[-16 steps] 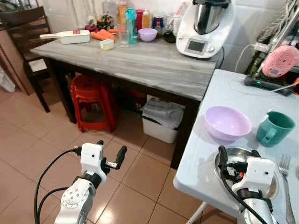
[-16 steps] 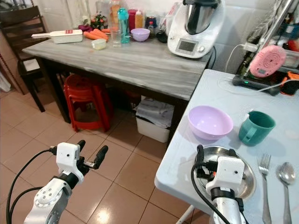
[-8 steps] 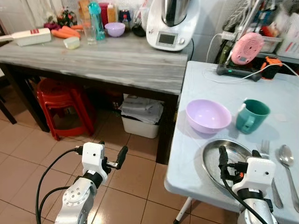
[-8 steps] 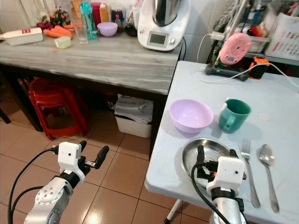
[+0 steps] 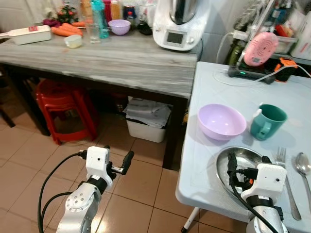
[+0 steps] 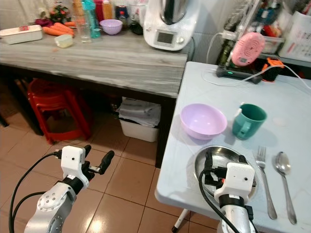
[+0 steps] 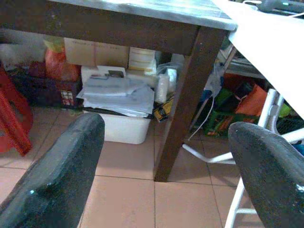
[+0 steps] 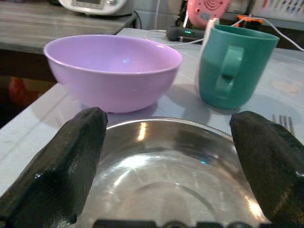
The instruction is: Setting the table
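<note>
A lilac bowl, a teal mug and a shiny silver plate are sitting on the pale blue desk. To the left, red stools are showing under the grey streaked wood-grain desk, over terracotta floor tiles.

A polished, mirror-bright metal plate is seen beside a smooth, softly glossy lilac plastic bowl and a matt teal mug. The fork and spoon are shiny metal. The white surface looks smooth; the grey one shows wood grain. Glazed floor tiles are seen.
</note>
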Controlling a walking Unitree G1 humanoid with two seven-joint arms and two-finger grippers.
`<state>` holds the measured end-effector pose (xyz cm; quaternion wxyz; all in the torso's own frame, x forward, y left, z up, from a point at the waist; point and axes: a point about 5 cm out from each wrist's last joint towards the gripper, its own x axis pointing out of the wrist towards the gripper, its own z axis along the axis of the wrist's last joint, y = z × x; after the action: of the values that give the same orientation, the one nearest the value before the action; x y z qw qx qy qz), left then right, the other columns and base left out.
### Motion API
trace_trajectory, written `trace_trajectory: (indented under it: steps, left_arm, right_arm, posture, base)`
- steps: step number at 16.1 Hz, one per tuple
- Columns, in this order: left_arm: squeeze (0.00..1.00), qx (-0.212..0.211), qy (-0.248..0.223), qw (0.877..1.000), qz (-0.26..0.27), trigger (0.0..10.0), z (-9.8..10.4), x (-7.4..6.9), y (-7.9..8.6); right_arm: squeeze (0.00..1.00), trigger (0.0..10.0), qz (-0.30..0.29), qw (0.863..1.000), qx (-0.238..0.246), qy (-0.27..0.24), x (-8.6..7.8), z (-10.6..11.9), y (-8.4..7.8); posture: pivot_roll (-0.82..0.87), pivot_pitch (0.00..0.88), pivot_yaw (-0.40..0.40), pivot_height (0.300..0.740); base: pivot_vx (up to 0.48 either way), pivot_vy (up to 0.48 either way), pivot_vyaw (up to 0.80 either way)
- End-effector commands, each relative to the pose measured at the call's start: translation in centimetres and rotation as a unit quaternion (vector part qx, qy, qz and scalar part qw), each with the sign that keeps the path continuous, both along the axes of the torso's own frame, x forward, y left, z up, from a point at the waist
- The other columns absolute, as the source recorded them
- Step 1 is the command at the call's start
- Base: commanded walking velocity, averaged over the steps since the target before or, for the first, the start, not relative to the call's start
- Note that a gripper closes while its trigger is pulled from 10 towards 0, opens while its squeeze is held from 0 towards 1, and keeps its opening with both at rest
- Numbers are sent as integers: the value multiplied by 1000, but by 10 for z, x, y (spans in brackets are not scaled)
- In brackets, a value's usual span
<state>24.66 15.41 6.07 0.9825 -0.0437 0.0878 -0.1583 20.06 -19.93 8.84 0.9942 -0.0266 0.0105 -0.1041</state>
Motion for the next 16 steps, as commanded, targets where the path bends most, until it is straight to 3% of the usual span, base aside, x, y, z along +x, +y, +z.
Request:
trace_trajectory:
  steps: [1,7,16]
  left_arm:
    - [0,0,-11,1000,-8,10000,5,2,-2]
    - [0,-6,-5,1000,-17,10000,4,0,-4]
    - [0,-4,3,1000,-18,10000,0,-3,-5]
  right_arm:
    - [0,10000,-6,1000,-1,2,0,0,-2]
    - [0,10000,-11,1000,5,7,-2,-3,-4]
    - [0,10000,-4,1000,4,12,-2,-4,-5]
  posture:
    - [38,0,-27,740]
    - [35,0,-22,740]
    - [33,0,-32,740]
  base:
    - [0,0,-419]
    - [0,-40,-583]
    - [0,-301,0]
